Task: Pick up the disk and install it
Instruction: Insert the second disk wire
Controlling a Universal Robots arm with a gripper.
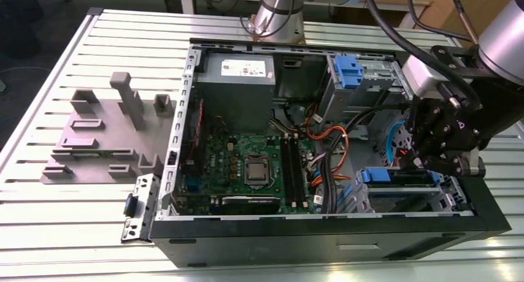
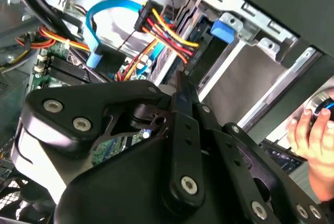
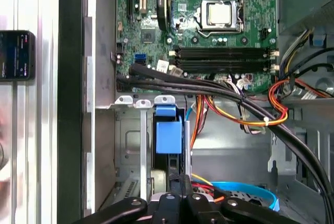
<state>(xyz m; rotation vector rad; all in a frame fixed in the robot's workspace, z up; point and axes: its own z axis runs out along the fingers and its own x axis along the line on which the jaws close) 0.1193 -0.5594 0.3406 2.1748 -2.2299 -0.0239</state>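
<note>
The disk (image 1: 399, 177) sits edge-on in the drive cage at the front corner of the open computer case (image 1: 327, 224), on the exterior view's right. Its blue plastic end (image 3: 168, 134) points out of the bay, and in the second wrist view the same blue end (image 2: 227, 28) lies beyond my fingers. My gripper (image 1: 426, 165) hangs just above that bay. In both wrist views the two black fingers are pressed together with nothing between them, and the gripper (image 3: 180, 180) (image 2: 180, 84) points at the disk's end. Whether it touches the disk I cannot tell.
Black, orange and blue cables (image 3: 245, 110) cross between the motherboard (image 1: 245, 165) and the cage. A second blue-latched bay (image 1: 348, 70) sits at the back. A grey slotted holder block (image 1: 94, 138) lies on the slatted table. A person's hand (image 2: 313, 132) is beside the case.
</note>
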